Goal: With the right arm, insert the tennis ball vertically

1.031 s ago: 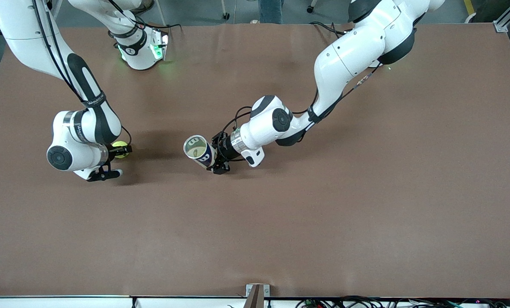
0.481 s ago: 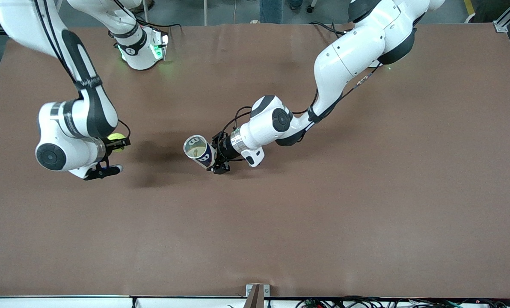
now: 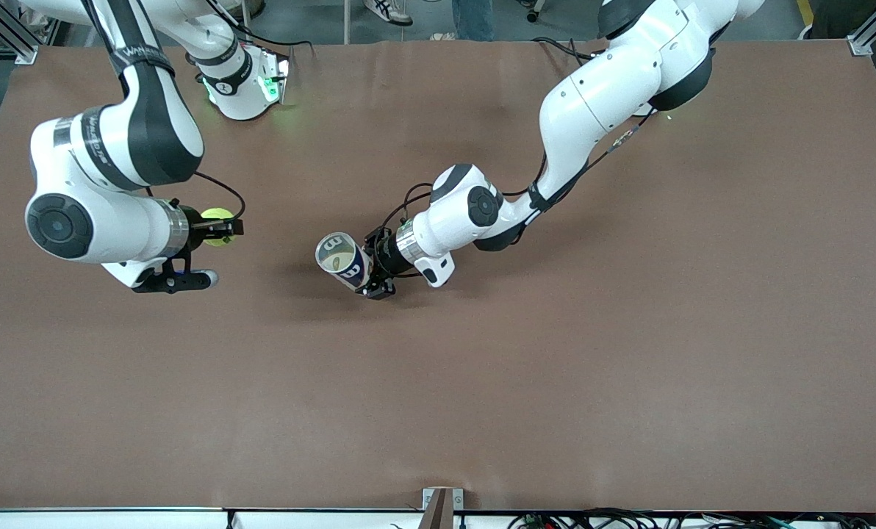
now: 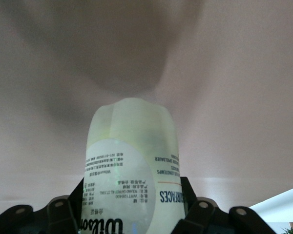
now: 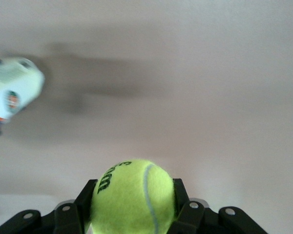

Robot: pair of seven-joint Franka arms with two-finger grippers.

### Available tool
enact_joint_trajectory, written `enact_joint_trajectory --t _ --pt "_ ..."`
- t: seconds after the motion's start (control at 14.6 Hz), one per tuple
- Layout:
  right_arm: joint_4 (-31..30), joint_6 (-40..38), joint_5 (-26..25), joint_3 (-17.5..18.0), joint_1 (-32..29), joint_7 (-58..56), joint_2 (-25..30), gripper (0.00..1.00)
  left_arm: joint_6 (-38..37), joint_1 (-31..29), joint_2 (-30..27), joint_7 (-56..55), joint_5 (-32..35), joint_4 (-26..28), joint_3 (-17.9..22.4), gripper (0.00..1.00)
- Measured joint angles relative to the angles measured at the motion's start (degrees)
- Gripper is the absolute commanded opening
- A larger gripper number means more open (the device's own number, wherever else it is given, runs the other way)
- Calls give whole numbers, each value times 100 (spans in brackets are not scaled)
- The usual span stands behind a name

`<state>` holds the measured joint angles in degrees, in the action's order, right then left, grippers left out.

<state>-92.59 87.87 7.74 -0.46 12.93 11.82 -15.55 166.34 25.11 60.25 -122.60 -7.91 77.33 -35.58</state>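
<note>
A yellow-green tennis ball [image 3: 217, 219] sits between the fingers of my right gripper [image 3: 223, 228], which is shut on it and held up over the table toward the right arm's end. In the right wrist view the ball [image 5: 134, 197] fills the right gripper [image 5: 133, 189]. A clear tennis ball can [image 3: 341, 258] with a blue and white label is held up on its side near the table's middle. My left gripper [image 3: 370, 266] is shut on its side. The can [image 4: 129, 156] shows between the left gripper's [image 4: 132, 197] black fingers. From the right wrist the can [image 5: 12, 92] appears off to one side.
The brown table [image 3: 555, 382] stretches wide around both arms. The right arm's base [image 3: 243, 88] glows green at the table's edge along the robots' side. A small metal bracket [image 3: 438, 501] sits on the edge nearest the front camera.
My right arm has risen with the tennis ball held in its gripper, and its shadow has spread toward the can. The left arm and the can have stayed in place.
</note>
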Motion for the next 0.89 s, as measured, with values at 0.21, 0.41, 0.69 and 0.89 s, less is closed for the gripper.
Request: enact_joint_trajectory --t 0.21,0.41,0.69,0.89 --pt "408 4 359 5 373 1000 -22 37 0 1 0 0 0 0 0 74" --pt "711 165 493 10 807 1903 -90 37 0 1 0 0 0 0 0 74" --pt "884 887 525 10 1201 2621 -264 37 2 1 0 0 0 -1 0 74" --pt "901 1020 526 9 1388 2768 -375 37 2 1 0 0 0 -1 0 74"
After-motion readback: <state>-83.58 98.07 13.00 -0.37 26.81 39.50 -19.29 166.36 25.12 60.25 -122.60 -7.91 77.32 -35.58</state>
